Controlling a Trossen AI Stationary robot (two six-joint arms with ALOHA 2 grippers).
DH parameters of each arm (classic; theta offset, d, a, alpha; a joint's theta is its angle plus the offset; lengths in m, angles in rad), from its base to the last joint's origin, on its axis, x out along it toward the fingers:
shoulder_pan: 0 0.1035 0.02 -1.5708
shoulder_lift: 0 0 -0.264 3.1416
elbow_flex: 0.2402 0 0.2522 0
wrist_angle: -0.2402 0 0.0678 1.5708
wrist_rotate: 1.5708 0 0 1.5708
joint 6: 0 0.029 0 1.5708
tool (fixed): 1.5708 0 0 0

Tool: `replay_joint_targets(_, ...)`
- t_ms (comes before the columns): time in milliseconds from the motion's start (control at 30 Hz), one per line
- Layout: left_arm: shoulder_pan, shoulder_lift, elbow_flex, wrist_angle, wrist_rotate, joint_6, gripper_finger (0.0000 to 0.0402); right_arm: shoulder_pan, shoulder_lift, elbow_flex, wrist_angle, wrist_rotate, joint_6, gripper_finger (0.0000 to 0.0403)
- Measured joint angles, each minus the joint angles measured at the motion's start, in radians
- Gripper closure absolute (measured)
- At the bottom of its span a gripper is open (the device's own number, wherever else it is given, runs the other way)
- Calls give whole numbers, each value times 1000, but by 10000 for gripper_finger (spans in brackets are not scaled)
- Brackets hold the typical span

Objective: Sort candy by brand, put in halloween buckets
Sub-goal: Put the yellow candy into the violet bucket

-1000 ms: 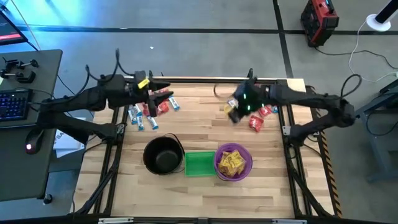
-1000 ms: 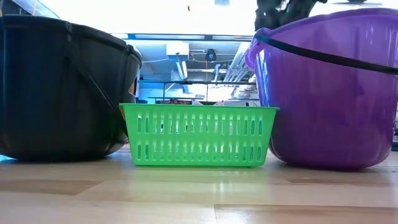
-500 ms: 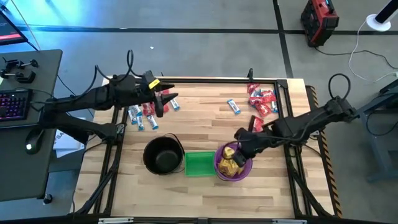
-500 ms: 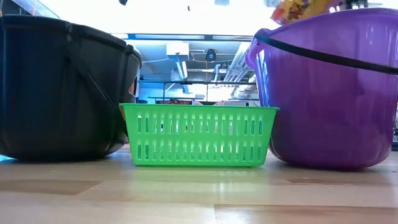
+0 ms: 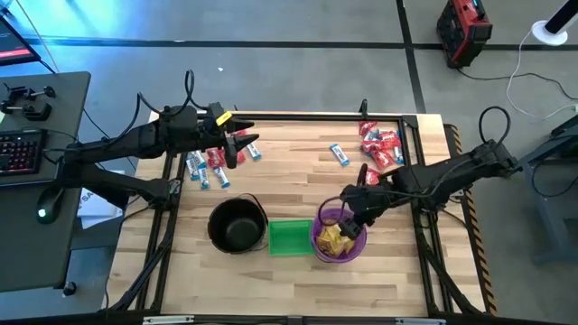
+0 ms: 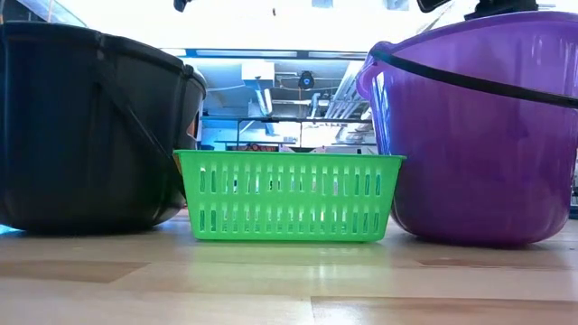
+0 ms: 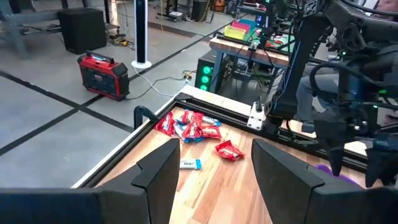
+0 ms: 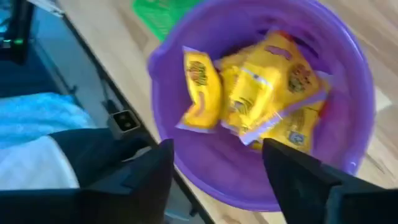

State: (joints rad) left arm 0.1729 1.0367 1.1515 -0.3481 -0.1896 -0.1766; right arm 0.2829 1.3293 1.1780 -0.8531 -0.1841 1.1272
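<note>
My right gripper (image 5: 352, 215) hangs open over the round purple bucket (image 5: 340, 236). Under its spread fingers (image 8: 146, 177), yellow candy (image 8: 261, 93) lies piled inside the purple bucket (image 8: 186, 162); one yellow piece (image 8: 199, 87) shows blurred at the pile's edge. The black pail (image 5: 237, 226) and the green basket (image 5: 289, 237) stand beside it along the near side. My left gripper (image 5: 239, 144) is open above the far-left heap of blue-and-white and red candy (image 5: 206, 167), with nothing between its fingers (image 7: 158, 174).
Red candies (image 5: 379, 144) lie heaped at the far right corner, with one more (image 5: 372, 177) nearer the middle. A single blue-and-white candy (image 5: 339, 155) lies to their left. Bare wood lies between the candy heaps and the three containers.
My right gripper has carried a yellow candy from the far right of the table toward the near edge, to above the purple bucket. There it has opened and let go. The candy no longer shows above the rim and has dropped in.
</note>
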Motion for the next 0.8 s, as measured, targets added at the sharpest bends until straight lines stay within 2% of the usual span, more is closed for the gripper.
replay_joint_targets(100,35,8,2,-29,-45,-134,214,-34,-1,33,25,18,-63,148)
replay_joint_targets(167,112,32,23,-160,-38,-221,217,-64,-2,58,25,37,-106,147)
replay_joint_targets(267,245,95,34,-381,-10,-234,224,-115,-2,93,25,69,-171,147)
replay_joint_targets(400,434,222,9,-540,0,-166,229,-194,-2,122,30,78,-279,147)
replay_joint_targets(600,675,462,-1,-565,67,-79,229,-286,-2,124,35,79,-392,146)
replay_joint_targets(800,802,661,2,-461,94,-100,229,-312,-1,124,57,140,-410,146)
